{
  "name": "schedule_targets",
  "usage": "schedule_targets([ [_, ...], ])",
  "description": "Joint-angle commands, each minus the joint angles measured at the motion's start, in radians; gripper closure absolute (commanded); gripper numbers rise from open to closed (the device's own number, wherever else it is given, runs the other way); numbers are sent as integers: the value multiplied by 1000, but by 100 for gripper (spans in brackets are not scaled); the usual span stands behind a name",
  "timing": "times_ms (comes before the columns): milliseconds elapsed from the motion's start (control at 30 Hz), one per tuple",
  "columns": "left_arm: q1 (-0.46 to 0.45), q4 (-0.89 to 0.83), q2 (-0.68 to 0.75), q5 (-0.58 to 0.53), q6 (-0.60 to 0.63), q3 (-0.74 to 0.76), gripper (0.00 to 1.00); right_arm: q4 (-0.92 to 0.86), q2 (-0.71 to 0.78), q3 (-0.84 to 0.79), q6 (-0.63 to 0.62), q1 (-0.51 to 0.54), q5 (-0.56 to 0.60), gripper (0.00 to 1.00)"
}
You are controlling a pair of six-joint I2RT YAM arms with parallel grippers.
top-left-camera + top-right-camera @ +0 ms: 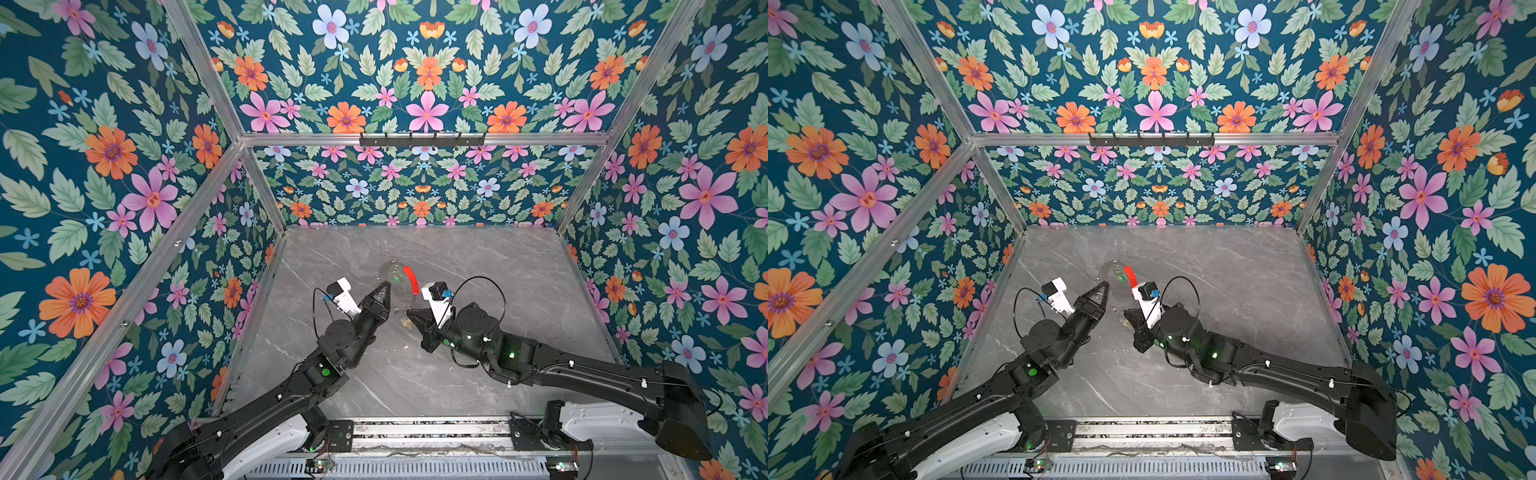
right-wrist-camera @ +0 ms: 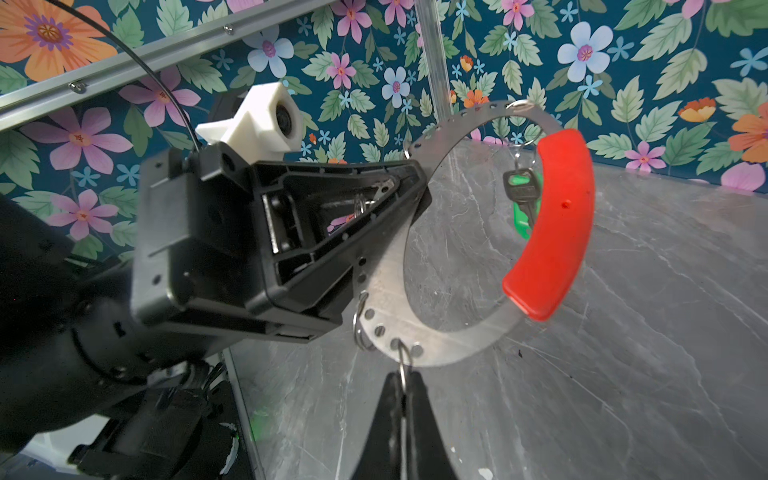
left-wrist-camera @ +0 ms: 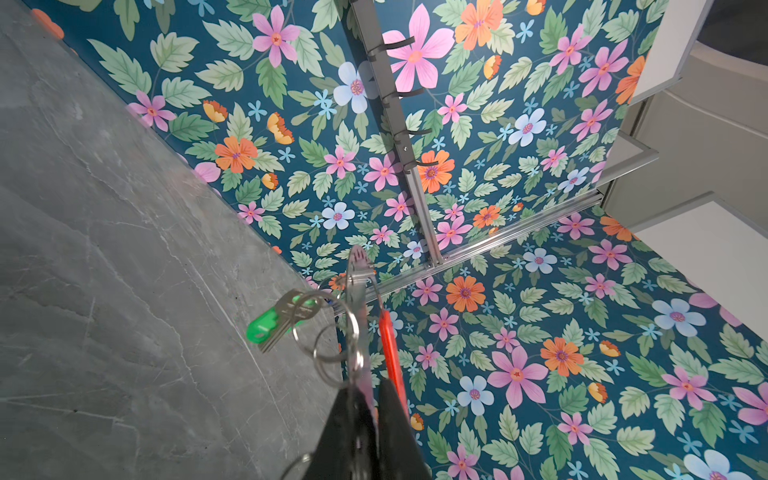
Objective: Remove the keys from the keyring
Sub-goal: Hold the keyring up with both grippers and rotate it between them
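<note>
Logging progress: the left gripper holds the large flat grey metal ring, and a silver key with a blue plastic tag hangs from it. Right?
Wrong colour: the right wrist view shows a green plastic tag on the silver key. The left gripper holds the flat grey metal ring, and the key hangs from it.

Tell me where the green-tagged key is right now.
In the right wrist view the green-tagged key hangs from a small loop on the keyring, beside the red sleeve; in a top view it is over mid-table, just beyond the tip of the left gripper.
</note>
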State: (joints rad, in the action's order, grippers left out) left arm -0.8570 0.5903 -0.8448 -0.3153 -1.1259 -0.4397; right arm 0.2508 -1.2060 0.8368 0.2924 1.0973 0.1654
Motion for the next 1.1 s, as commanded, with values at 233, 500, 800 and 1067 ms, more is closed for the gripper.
schedule_targets([
  [233, 1, -29, 1, 31, -33, 31, 69, 75, 20, 7, -39, -2, 69, 100],
  [500, 0, -103, 43, 46, -26, 49, 61, -34, 45, 43, -47, -72, -93, 100],
  [800, 1, -125, 79, 74, 35, 40, 55, -130, 57, 64, -50, -124, -245, 100],
  [1067, 1, -189, 92, 79, 89, -6, 61, -283, 31, 136, -99, -124, -288, 100],
])
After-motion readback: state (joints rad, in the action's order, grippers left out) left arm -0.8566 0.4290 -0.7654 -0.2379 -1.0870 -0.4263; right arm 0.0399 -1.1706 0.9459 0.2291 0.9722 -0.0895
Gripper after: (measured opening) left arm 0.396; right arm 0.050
